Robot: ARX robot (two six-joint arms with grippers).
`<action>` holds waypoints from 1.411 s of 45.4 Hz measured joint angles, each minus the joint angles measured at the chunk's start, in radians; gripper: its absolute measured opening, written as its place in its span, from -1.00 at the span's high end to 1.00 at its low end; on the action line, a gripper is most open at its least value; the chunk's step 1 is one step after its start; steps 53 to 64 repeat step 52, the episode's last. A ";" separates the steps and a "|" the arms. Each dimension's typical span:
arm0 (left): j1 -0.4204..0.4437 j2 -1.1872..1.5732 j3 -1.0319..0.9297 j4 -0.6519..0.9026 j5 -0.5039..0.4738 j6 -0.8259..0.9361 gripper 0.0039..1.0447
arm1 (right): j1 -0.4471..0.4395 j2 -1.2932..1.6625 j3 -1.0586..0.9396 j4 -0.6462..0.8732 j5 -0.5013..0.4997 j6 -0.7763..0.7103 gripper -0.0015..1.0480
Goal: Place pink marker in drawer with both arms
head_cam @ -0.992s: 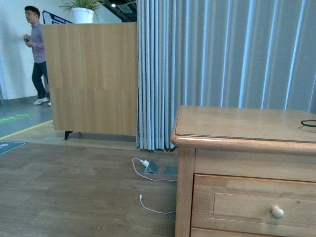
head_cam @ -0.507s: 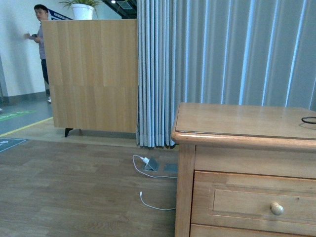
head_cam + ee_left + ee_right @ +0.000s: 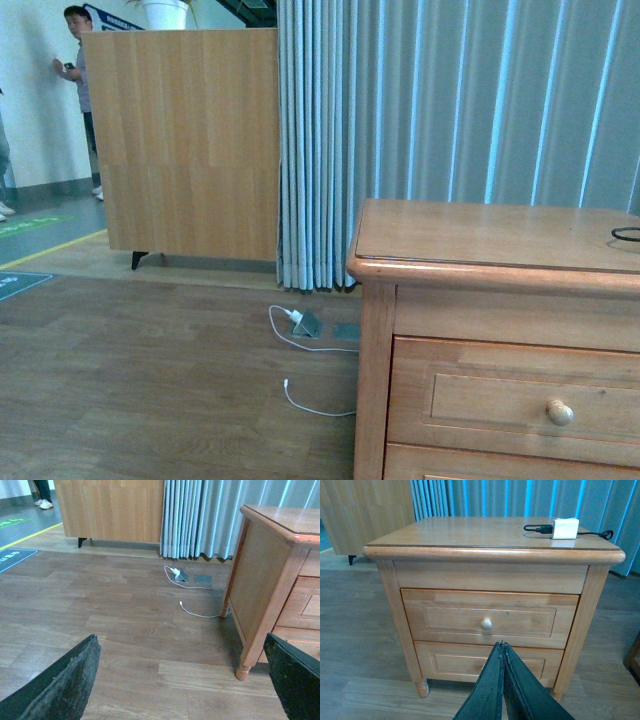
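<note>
The drawer [image 3: 490, 618] is the upper one of a honey-coloured wooden nightstand, shut, with a small round cream knob [image 3: 486, 624]. It also shows at the lower right of the front view [image 3: 500, 400]. My right gripper [image 3: 501, 644] is shut and empty, a short way in front of the nightstand, its tips just below the knob in the picture. My left gripper [image 3: 185, 645] is open and empty above the wood floor, left of the nightstand [image 3: 270, 580]. The pink marker is out of view. Neither arm shows in the front view.
A white charger block [image 3: 564, 528] with a black cable lies on the nightstand top. A second drawer [image 3: 470, 662] is below the first. A white cable [image 3: 300, 390] and a floor socket [image 3: 308, 323] lie on the floor by grey curtains. A wooden counter [image 3: 190, 140] and a person [image 3: 78, 60] stand far left.
The front view has tilted or risen slightly: the nightstand and counter sit a little higher in the picture. The person at the far left has walked behind the counter's edge.
</note>
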 joint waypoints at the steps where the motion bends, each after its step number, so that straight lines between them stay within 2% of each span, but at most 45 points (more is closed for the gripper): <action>1: 0.000 0.000 0.000 0.000 0.000 0.000 -0.89 | 0.000 -0.006 0.000 -0.007 0.000 0.000 0.97; 6: 0.000 0.000 0.000 0.000 0.000 0.000 -0.89 | 0.000 -0.036 0.000 -0.037 0.000 0.000 0.97; 11: 0.000 0.000 0.000 0.000 0.000 0.000 -0.89 | 0.000 -0.161 0.001 -0.193 0.000 0.000 0.97; 28: 0.000 0.000 0.000 0.000 0.000 0.000 -0.89 | 0.000 -0.197 0.001 -0.203 0.000 -0.001 0.97; 29: 0.000 0.000 0.000 0.000 0.000 0.000 -0.89 | 0.000 -0.197 0.001 -0.204 0.000 -0.002 0.93; 36: 0.000 0.000 0.000 0.000 0.000 0.000 -0.89 | 0.000 -0.197 0.001 -0.204 0.000 -0.002 0.23; 43: 0.000 0.000 0.000 0.000 0.000 0.000 -0.89 | 0.000 -0.197 0.001 -0.204 0.000 -0.002 -0.25; 48: 0.000 0.000 0.000 0.000 0.000 0.000 -0.89 | 0.000 -0.197 0.001 -0.204 0.000 -0.002 -0.76; 50: 0.000 0.000 0.000 0.000 0.000 0.000 -0.89 | 0.000 -0.197 0.001 -0.204 0.000 -0.001 -0.88; 52: 0.000 0.000 0.000 0.000 0.000 0.000 -0.89 | 0.000 -0.197 0.001 -0.204 0.000 -0.002 -0.83; 64: 0.000 0.000 0.000 0.000 0.000 0.000 -0.89 | 0.000 -0.197 0.001 -0.204 0.000 -0.002 -0.83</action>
